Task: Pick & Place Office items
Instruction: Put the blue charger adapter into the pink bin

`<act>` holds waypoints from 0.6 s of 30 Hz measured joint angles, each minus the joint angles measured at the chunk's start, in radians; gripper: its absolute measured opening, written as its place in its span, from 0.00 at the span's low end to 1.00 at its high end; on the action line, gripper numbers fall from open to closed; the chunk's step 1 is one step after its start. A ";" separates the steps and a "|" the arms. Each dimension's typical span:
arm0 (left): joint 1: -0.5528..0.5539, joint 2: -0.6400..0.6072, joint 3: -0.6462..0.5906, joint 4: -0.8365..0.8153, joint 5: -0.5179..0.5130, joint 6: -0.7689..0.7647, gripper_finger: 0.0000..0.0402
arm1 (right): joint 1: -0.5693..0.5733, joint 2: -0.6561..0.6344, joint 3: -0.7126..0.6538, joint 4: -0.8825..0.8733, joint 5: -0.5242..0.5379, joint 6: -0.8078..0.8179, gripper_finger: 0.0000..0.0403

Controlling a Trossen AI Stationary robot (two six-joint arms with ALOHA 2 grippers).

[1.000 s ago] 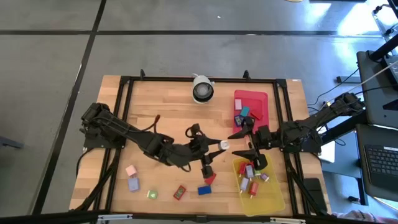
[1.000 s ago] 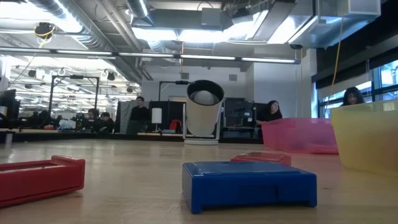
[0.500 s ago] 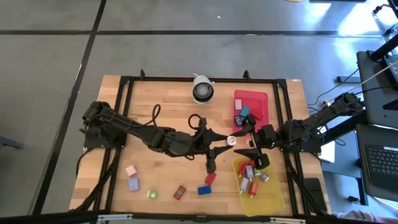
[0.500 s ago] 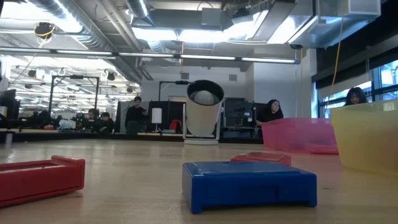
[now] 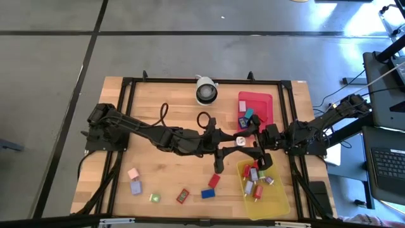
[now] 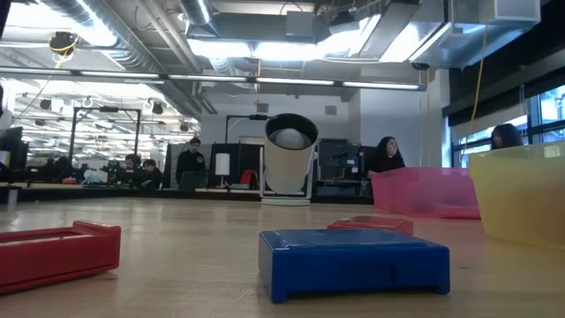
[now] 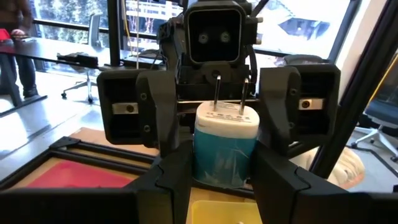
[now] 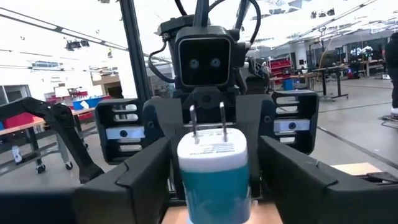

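The left gripper (image 5: 235, 143), clamped on the white-and-teal plug adapter (image 5: 240, 141), now reaches farther to the right, meeting the right gripper (image 5: 252, 142), whose fingers narrow around it.

The table (image 5: 164, 114) is seen straight down from above. The low view sits at tabletop level, very near a blue block (image 6: 353, 261). Each wrist view faces the other arm closely; a teal-and-white plug adapter (image 7: 227, 146) is shared.
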 joint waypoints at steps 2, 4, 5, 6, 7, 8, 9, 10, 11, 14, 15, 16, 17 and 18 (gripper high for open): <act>0.000 0.000 0.000 0.006 0.002 0.005 0.32 | 0.000 0.000 0.000 0.003 0.000 0.001 0.54; 0.000 0.000 0.000 0.006 0.015 0.008 0.32 | 0.000 -0.001 0.000 0.004 0.000 0.001 0.48; 0.000 0.000 0.000 0.006 0.020 0.011 0.32 | 0.000 -0.001 0.000 0.006 0.000 0.002 0.45; 0.000 0.000 0.000 0.006 0.021 0.013 0.32 | 0.000 -0.002 0.000 0.007 0.001 0.002 0.43; 0.000 0.000 0.000 0.006 0.020 0.010 0.32 | 0.000 -0.002 0.000 0.007 0.001 0.001 0.41; 0.000 0.000 0.000 0.006 0.019 0.005 0.32 | 0.000 -0.002 0.000 0.007 0.001 0.000 0.41; 0.000 0.000 0.000 0.006 0.019 0.000 0.32 | 0.000 -0.002 0.000 0.007 0.001 -0.004 0.41; 0.000 -0.001 0.000 0.006 0.020 -0.007 0.32 | 0.000 -0.002 0.000 0.007 0.000 -0.010 0.39; 0.001 -0.001 -0.001 0.009 0.027 -0.009 0.33 | 0.001 -0.002 0.000 0.008 -0.004 -0.012 0.37; 0.001 -0.001 -0.001 0.012 0.031 -0.025 0.35 | 0.000 -0.002 0.000 0.007 -0.007 -0.007 0.36; 0.001 -0.001 -0.001 0.013 0.034 -0.032 0.37 | 0.000 -0.002 0.000 0.007 -0.007 -0.004 0.36; 0.001 -0.001 -0.001 0.011 0.039 -0.034 0.39 | 0.000 -0.002 0.000 0.007 -0.009 0.000 0.36; 0.001 -0.001 -0.001 0.012 0.043 -0.037 0.41 | 0.000 -0.002 0.001 0.006 -0.012 0.001 0.35; 0.001 -0.001 -0.001 0.011 0.046 -0.037 0.43 | 0.000 -0.002 0.001 0.005 -0.012 0.001 0.35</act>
